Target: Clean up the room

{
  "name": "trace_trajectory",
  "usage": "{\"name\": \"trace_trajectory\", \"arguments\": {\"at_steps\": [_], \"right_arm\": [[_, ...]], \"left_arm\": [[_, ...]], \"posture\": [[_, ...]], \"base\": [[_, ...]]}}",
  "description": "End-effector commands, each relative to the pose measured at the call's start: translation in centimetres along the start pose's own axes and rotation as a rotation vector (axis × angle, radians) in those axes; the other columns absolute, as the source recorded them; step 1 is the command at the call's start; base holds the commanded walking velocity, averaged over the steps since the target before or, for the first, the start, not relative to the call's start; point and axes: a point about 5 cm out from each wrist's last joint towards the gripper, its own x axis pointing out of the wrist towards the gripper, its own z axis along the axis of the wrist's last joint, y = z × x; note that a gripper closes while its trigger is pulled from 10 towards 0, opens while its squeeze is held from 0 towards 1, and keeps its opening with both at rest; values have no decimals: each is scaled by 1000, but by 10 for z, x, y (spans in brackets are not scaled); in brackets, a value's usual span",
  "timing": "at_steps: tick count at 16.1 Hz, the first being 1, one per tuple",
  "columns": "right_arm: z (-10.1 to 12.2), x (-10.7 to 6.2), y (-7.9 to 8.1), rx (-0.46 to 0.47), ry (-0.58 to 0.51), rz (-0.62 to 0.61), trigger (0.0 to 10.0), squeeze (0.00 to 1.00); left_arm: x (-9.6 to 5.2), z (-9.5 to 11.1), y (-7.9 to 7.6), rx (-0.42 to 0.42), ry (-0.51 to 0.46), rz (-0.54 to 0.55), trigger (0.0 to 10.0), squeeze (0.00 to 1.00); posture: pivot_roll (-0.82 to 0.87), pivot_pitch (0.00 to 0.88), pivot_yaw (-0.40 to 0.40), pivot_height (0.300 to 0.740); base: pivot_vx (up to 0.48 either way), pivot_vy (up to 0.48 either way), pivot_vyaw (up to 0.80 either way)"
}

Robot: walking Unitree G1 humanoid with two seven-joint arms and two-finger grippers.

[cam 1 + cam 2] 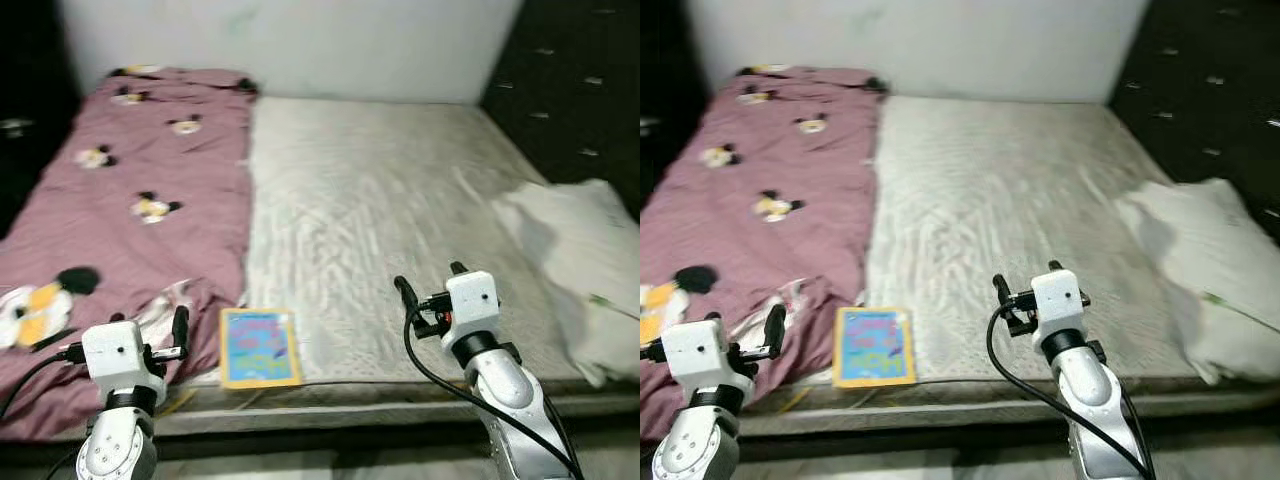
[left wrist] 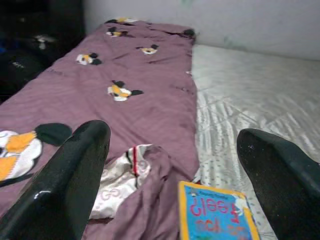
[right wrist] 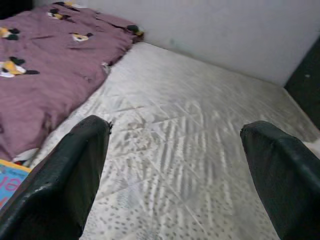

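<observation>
A purple blanket [image 1: 130, 200] printed with cartoon mice covers the left part of a bed. The bare grey-white mattress [image 1: 380, 200] lies uncovered beside it. A blue picture book with a yellow border [image 1: 258, 346] lies flat at the mattress's near edge, just right of the blanket's bunched corner. A white pillow [image 1: 580, 260] rests at the right edge. My left gripper [image 1: 150, 325] is raised before the blanket's near corner, open and empty, with the book [image 2: 215, 215] slightly to its right. My right gripper [image 1: 430, 280] hovers open over the near middle of the mattress, holding nothing.
A white patterned cloth [image 2: 120, 180] peeks out from under the blanket's folded corner. A pale wall [image 1: 300, 45] runs behind the bed and a dark tufted panel [image 1: 570, 90] stands along its right side. A black cable [image 1: 340, 382] hangs from my right gripper along its arm.
</observation>
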Motion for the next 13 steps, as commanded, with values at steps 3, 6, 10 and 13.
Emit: {"name": "trace_trajectory", "arguments": {"at_steps": [3, 6, 10, 13], "right_arm": [[-1, 13, 4, 18, -4, -1, 10000, 0], [4, 24, 13, 55, -37, -34, 10000, 0], [1, 24, 15, 72, -47, -69, 10000, 0], [1, 25, 11, 52, -58, -85, 10000, 0]], "left_arm": [[7, 4, -5, 1, -15, 1, 10000, 0], [15, 11, -9, 11, -31, -33, 10000, 0], [29, 16, -11, 31, -40, -75, 10000, 0], [32, 14, -16, 31, -35, -97, 10000, 0]], "posture": [[50, 10, -49, 740], [59, 0, -6, 740], [39, 0, 37, 740], [30, 0, 40, 740]], "base": [[0, 0, 0], [0, 0, 0], [0, 0, 0], [0, 0, 0]]}}
